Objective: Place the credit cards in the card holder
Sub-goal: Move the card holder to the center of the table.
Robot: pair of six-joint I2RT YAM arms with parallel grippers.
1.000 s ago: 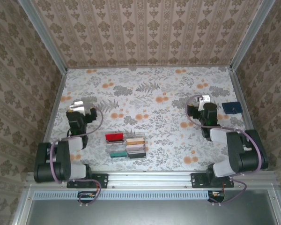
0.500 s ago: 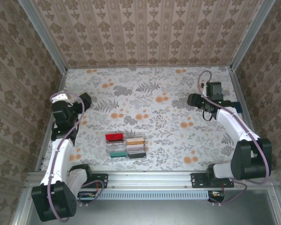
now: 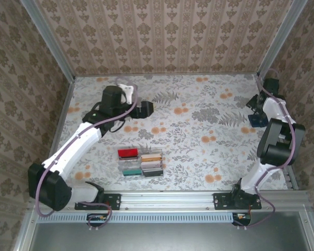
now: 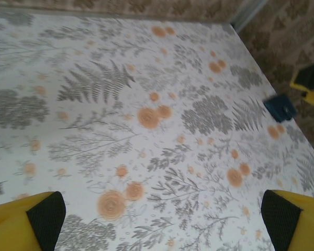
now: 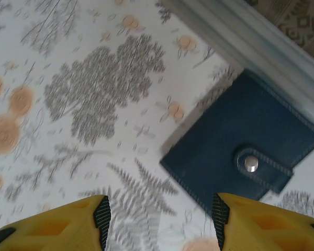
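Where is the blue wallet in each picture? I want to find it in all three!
Top view: the wallet lies at the right edge of the table, in the far half.
Left wrist view: small, near the right edge, a bit above the middle.
Right wrist view: big, right of centre, snap tab facing up.
Shared landmark: the grey rail along the table's right side, close beside the wallet.

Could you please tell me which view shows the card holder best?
The right wrist view: the card holder sits close up, closed, its snap tab fastened. In the top external view the card holder is a small dark patch by the right arm; the left wrist view shows it tiny.
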